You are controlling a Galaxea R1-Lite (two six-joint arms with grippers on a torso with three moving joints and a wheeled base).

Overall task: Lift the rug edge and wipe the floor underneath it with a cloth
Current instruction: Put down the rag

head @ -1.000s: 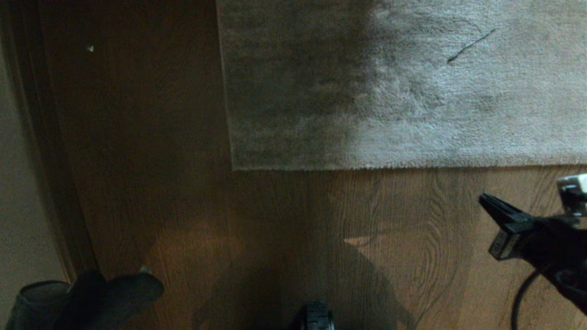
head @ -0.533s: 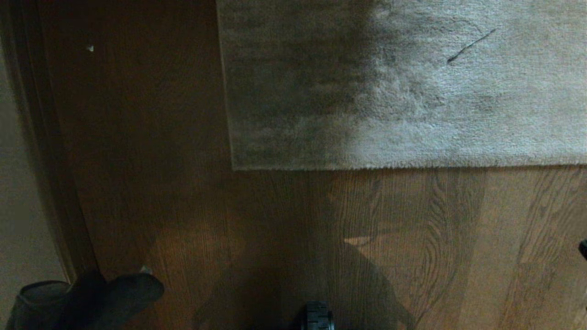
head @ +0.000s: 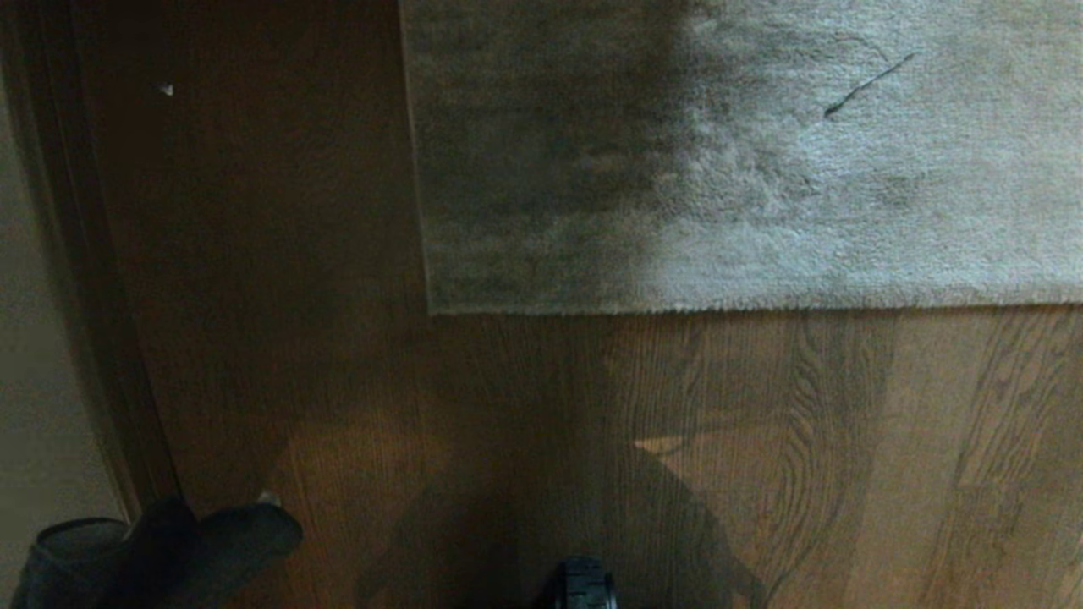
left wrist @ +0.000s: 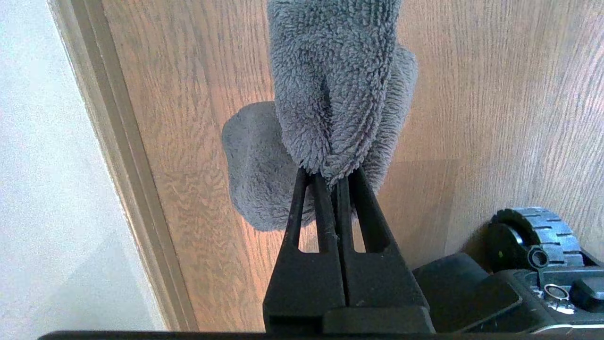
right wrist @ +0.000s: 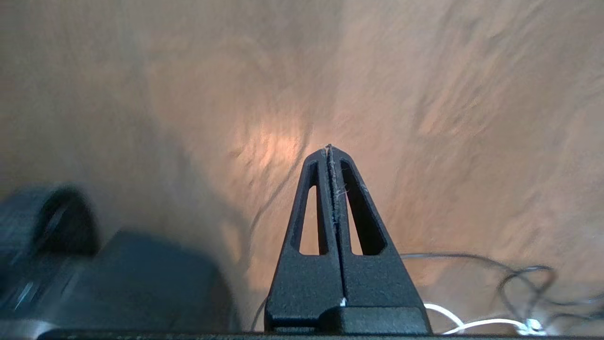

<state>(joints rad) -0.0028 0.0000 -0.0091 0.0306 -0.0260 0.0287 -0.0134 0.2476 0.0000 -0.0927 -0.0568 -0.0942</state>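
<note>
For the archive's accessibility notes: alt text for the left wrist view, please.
The left tool is shut on a fluffy grey cloth, which hangs above brown wood-plank floor. A pale baseboard runs along one side, and a black wheel of the robot's base shows at one corner.

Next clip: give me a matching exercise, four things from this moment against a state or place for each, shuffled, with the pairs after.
Things
1. rug
2. cloth
3. right gripper
4. floor

States or places
A. shut on nothing, above bare planks
B. lying flat, its near edge not lifted
C. brown wood grain, bare in front of the rug
D. pinched in the shut left gripper, hanging beside the skirting

Pairs: 1-B, 2-D, 3-A, 4-C
</note>
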